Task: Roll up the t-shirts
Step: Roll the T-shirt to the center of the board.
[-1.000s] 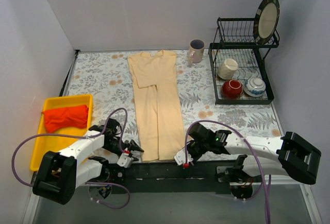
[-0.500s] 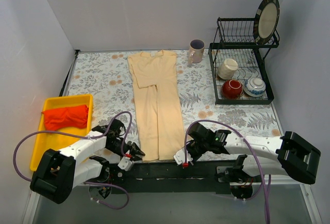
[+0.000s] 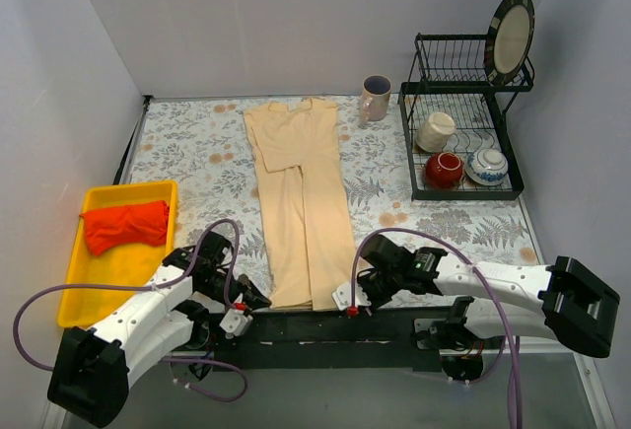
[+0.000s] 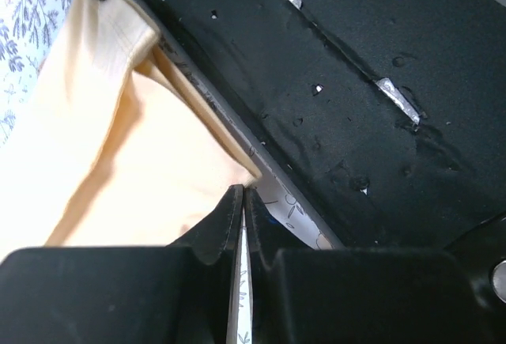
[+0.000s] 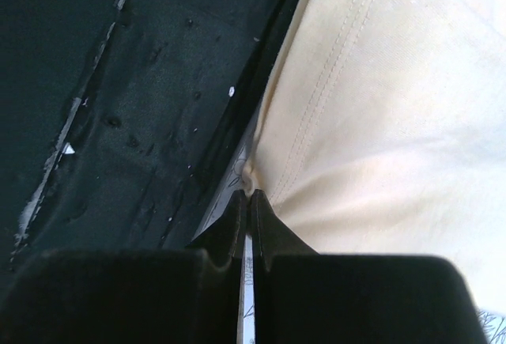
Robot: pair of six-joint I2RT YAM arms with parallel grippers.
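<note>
In the yellow tray (image 3: 108, 273), off left of the left gripper (image 3: 260, 302): a red shirt (image 3: 123, 225). In the dish rack (image 3: 409, 143), far ahead of the right gripper (image 3: 349, 303): cups (image 3: 435, 131), a plate (image 3: 513, 36). Both clamped tight on near hem corners of the cream shirt (image 3: 301, 202), at the table (image 3: 187, 153) edge. Open tabletop ahead, either side.

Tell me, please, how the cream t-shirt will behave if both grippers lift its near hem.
Probably floppy: the cream t-shirt puckers where the right gripper pinches it. It would likely sag between that grip and the left gripper. It looks thin and light, so it may slide over the tablecloth and wrinkle.
</note>
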